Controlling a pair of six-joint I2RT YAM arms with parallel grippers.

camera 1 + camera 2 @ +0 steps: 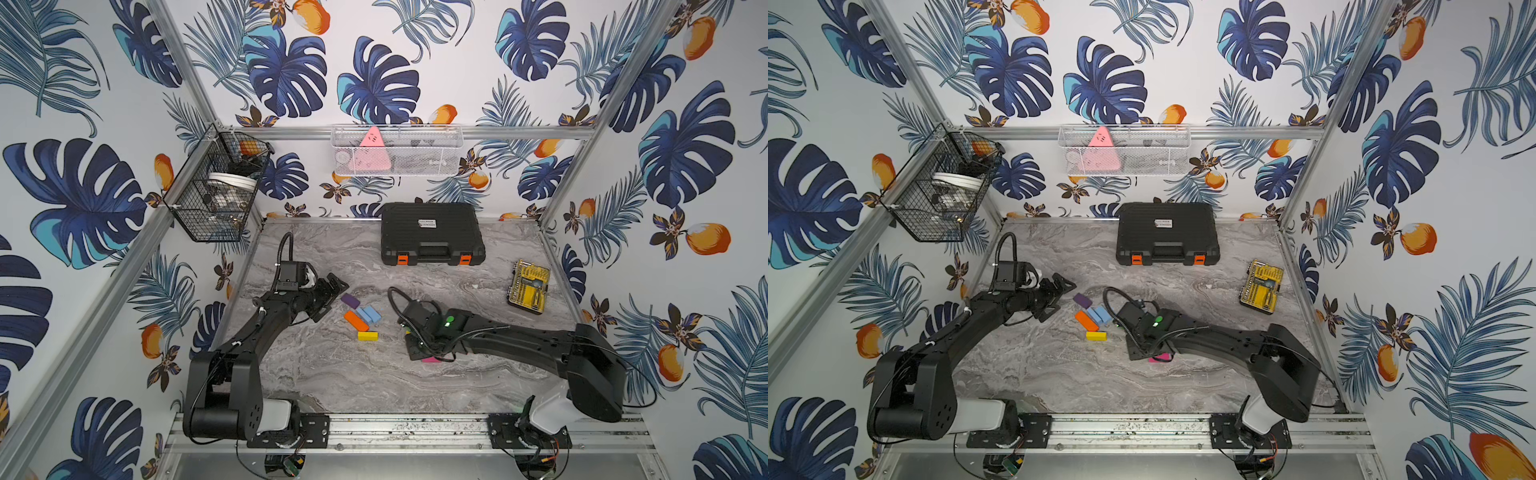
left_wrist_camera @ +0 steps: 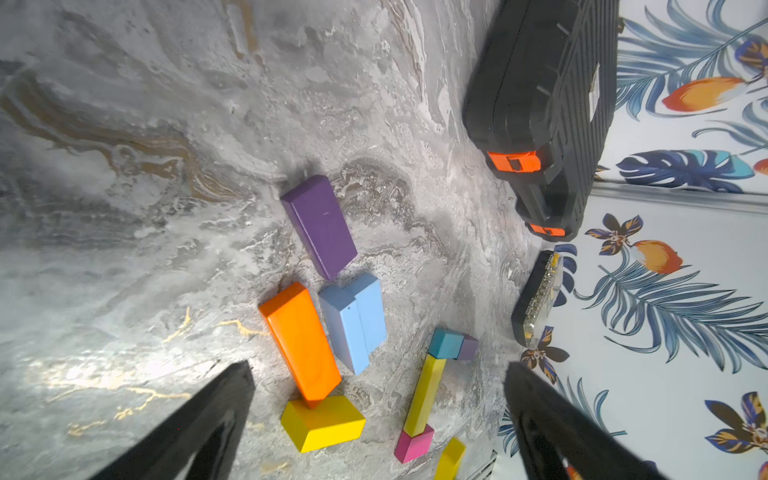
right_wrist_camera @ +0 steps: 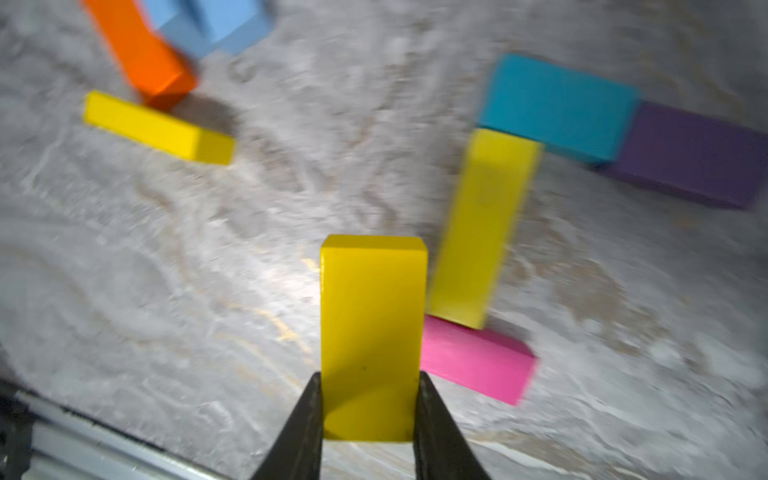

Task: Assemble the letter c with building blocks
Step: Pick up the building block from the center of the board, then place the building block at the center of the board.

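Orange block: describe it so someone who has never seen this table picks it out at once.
Start at the black tool case at the back of the marble table. In front of it, nearer the left arm, lies a loose cluster of blocks. The orange block is the only orange one: long, lying diagonally beside two light blue blocks, one end by a yellow block.

No wording can be read anywhere. Well beyond the left hand, the black tool case carries a small white label on its lid; in both top views its dark print is too small to make out. Farther beyond that hand, the pink triangular card in the white mesh basket bears a few dark marks, also illegible. Any print on the yellow-and-black drill-bit case, well away from the right hand, is too small to tell.
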